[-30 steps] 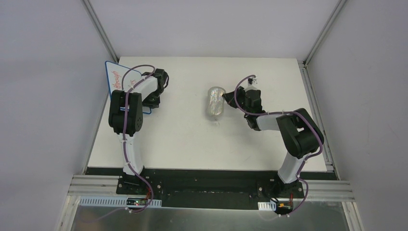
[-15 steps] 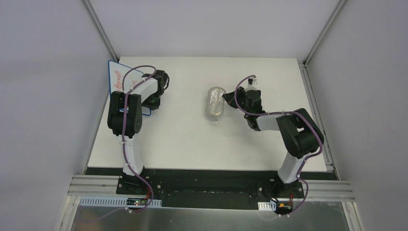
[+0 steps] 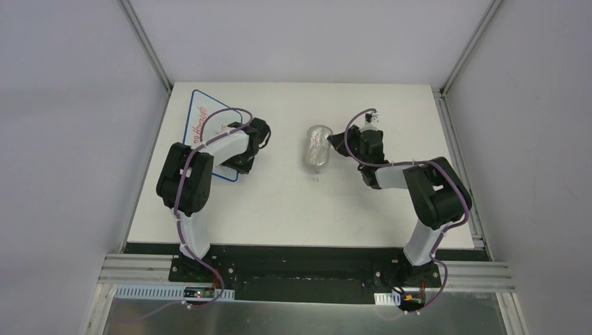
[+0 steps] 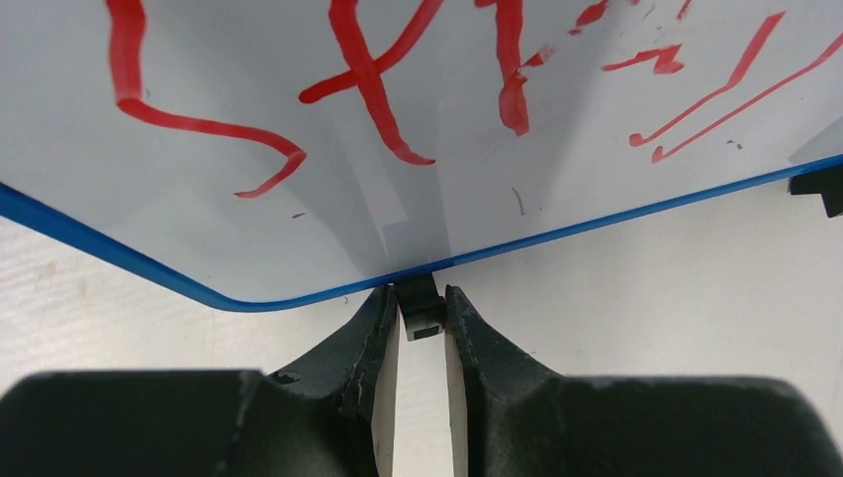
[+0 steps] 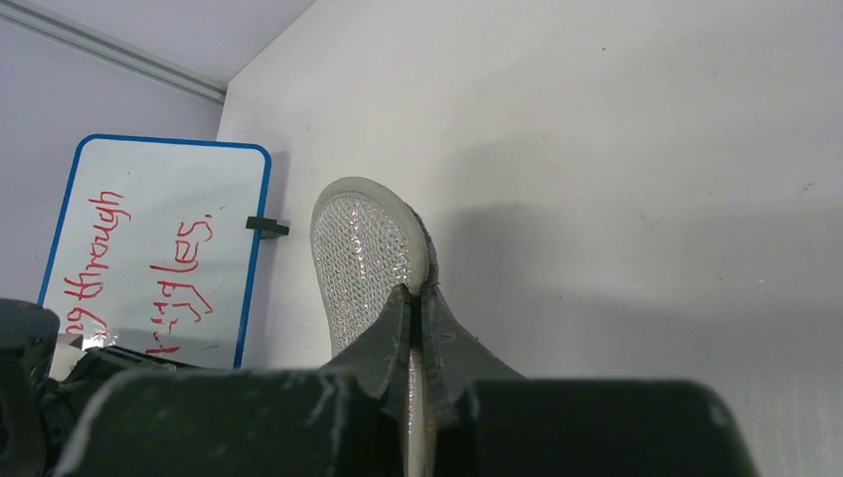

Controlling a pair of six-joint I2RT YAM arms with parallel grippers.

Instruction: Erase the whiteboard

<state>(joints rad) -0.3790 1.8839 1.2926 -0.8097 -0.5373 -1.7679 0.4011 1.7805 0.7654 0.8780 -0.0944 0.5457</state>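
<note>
The whiteboard point(image 3: 204, 120) with a blue rim and red handwriting lies at the table's far left. It fills the top of the left wrist view point(image 4: 418, 119) and shows at the left of the right wrist view point(image 5: 159, 234). My left gripper point(image 4: 421, 310) point(image 3: 237, 162) is shut on a small black foot point(image 4: 421, 303) under the board's near edge. A glittery silver pad point(image 3: 315, 148) point(image 5: 360, 260) lies mid-table. My right gripper point(image 5: 418, 294) point(image 3: 336, 142) is shut on the pad's right edge.
Another black foot point(image 5: 266, 227) sticks out from the board's side toward the pad. Grey walls with metal rails point(image 3: 145, 43) close the table on the left, the far side and the right. White table point(image 3: 300, 209) lies between the arms.
My left gripper narrowed onto the board's foot and moved the whiteboard right, away from the left wall. The right gripper and pad shifted slightly to the right.
</note>
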